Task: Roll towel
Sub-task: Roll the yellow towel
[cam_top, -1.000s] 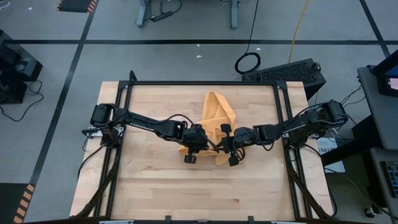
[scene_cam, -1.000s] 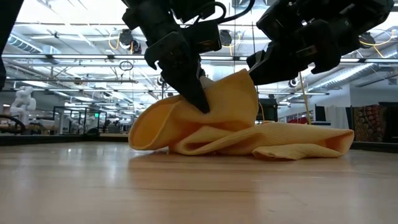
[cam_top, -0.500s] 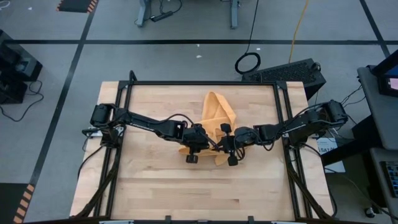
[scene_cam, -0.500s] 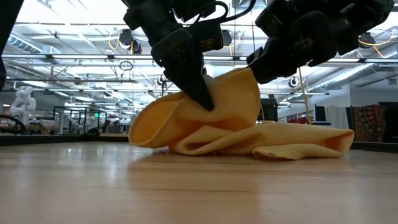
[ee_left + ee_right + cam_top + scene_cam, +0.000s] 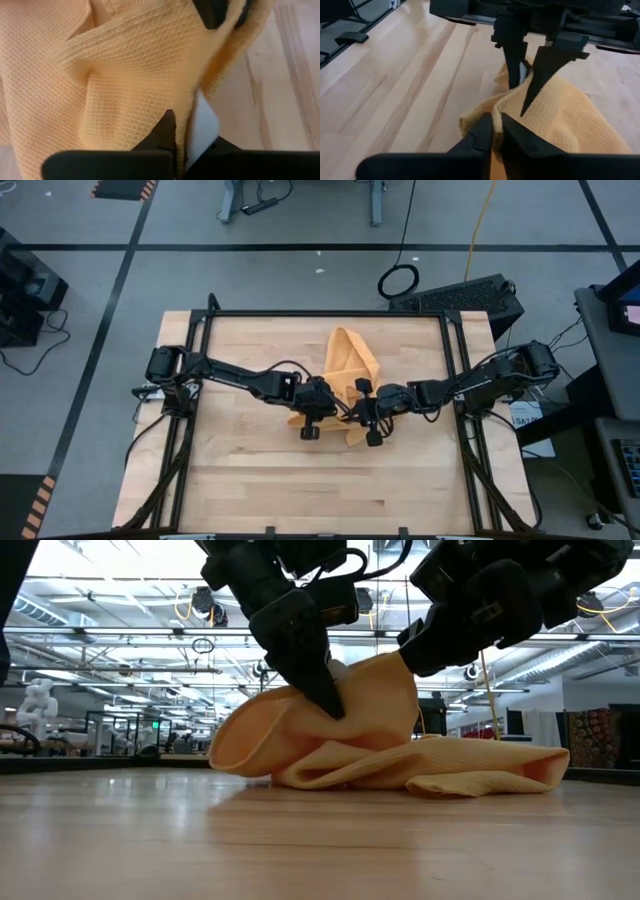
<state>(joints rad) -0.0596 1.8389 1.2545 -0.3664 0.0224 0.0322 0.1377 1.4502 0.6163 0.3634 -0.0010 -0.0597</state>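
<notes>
While bunched near the middle of the wooden counter [image 5: 240, 470], towel [image 5: 348, 365] raised at its near edge by 2 end effectors. Left end effector [image 5: 328, 700] pinched tight on a fold of the cloth. Right end effector [image 5: 495, 131] clamped on the towel edge just beside it, arms meeting above.

towel [image 5: 340, 745]: waffle-weave cloth, matt | table [image 5: 400, 480]: pale wood, smooth, faint sheen
</notes>
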